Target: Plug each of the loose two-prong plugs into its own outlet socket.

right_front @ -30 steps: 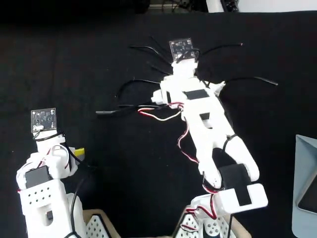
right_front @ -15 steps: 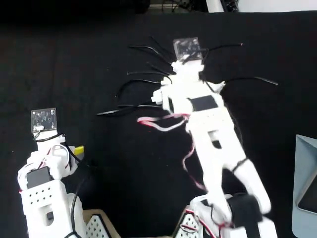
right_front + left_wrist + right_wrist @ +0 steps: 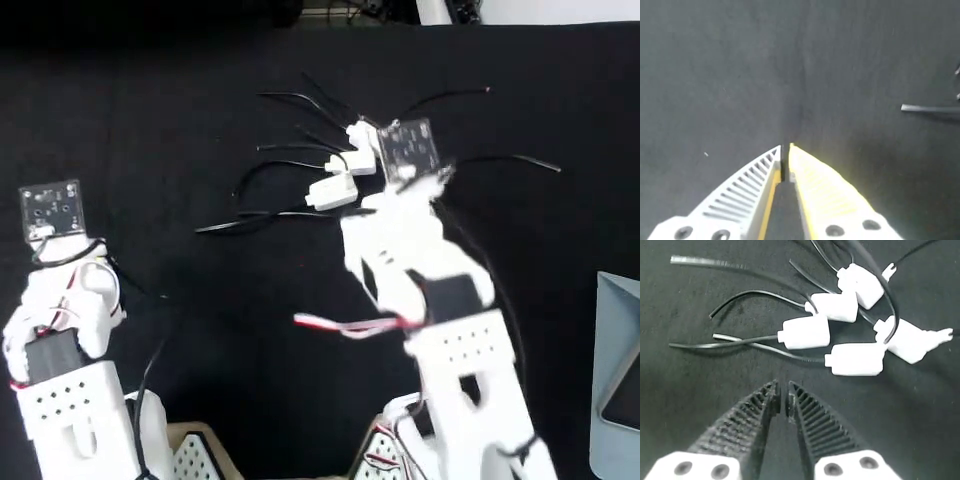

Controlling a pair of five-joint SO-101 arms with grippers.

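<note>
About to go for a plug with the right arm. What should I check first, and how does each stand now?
1. Right gripper empty: ok, nothing between its jaws.
2. Right gripper open for grasping: not ok, jaws shut.
3. Targets in view ahead: ok, five white connector pieces lie beyond its tips.
4. Pieces spaced for a single pick: not ok, several touch.
5. Plug told from socket: cannot tell.
6. Left gripper out of the way: ok, shut, empty, over black cloth.
</note>
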